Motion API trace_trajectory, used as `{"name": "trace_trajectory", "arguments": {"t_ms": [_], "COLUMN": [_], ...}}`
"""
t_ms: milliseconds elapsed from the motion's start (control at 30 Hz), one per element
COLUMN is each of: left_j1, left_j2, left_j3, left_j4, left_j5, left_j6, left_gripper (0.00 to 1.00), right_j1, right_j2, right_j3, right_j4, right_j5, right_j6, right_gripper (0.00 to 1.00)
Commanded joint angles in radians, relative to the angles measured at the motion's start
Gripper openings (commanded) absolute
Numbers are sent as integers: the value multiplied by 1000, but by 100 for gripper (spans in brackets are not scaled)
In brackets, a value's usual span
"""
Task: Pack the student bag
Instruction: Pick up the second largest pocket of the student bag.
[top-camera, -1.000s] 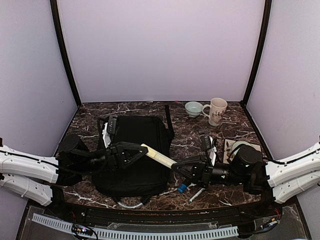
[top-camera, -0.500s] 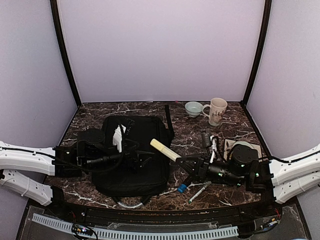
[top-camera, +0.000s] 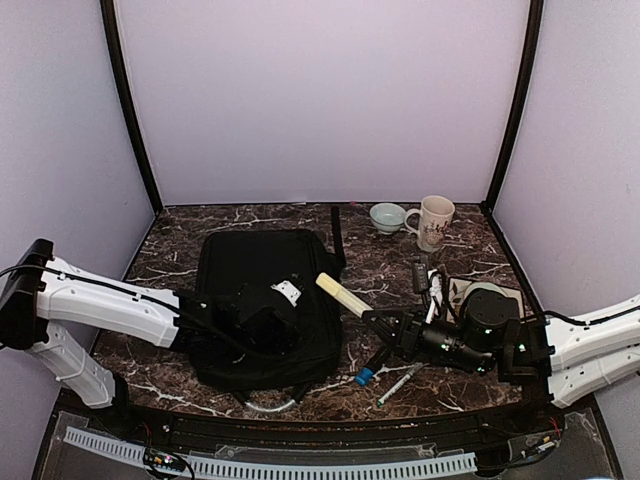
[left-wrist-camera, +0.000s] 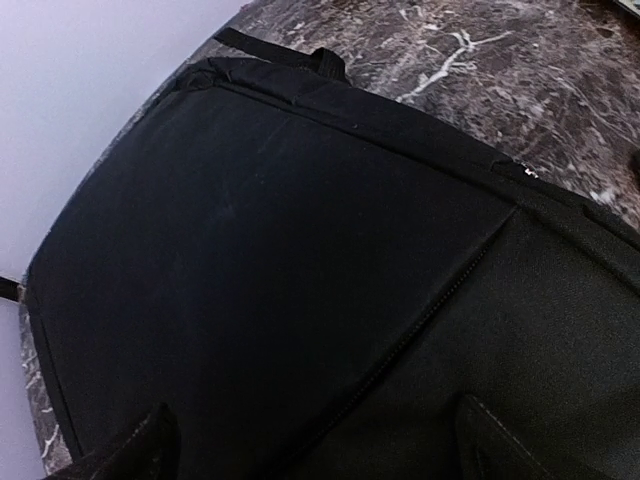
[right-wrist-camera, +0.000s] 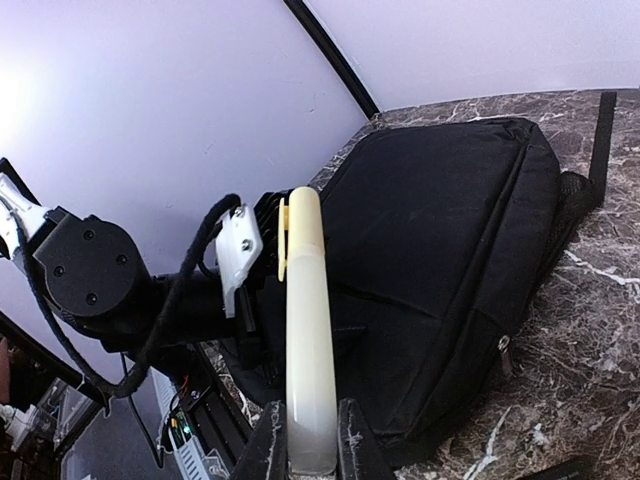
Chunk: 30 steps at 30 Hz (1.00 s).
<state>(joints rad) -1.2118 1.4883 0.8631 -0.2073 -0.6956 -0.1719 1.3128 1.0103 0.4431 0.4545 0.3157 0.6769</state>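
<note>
The student bag lies flat on the marble table, a large black fabric bag, and its zipper looks closed. My left gripper hovers close over the bag's front half. It is open wide, with only dark fabric between its fingers. My right gripper is shut on the lower end of a cream-coloured marker. It holds the marker slanted above the bag's right edge, cap toward the bag. The left wrist sits just left of the marker's cap.
A white mug and a small pale bowl stand at the back right. A pen and a blue-capped item lie near the front, right of the bag. A pale book is partly hidden behind my right arm.
My left gripper let go of the marker's far end, opened wide and dropped down over the bag. My right gripper kept the marker and drew it slightly right.
</note>
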Motion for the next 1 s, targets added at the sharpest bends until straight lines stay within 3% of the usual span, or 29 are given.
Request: {"name": "trace_trajectory", "arguments": {"t_ms": [0, 167, 567, 833, 967], "left_j1": [28, 46, 44, 81, 112], "left_j2": [161, 187, -139, 49, 122], "left_j3": [68, 95, -11, 98, 122], "left_j4": [-251, -311, -168, -344, -354], "left_j5": [-242, -282, -137, -207, -230], "left_j6": [-69, -135, -14, -87, -91], "left_gripper": [99, 98, 93, 94, 94], "right_j1": [0, -1, 0, -1, -1], "right_j2": [-7, -10, -1, 10, 10], "right_j3": [0, -5, -4, 1, -2], "right_j4": [24, 25, 37, 44, 41], "right_j5": [14, 5, 0, -15, -15], "right_j6": [12, 15, 11, 10, 12], "right_gripper": [0, 0, 0, 0, 0]}}
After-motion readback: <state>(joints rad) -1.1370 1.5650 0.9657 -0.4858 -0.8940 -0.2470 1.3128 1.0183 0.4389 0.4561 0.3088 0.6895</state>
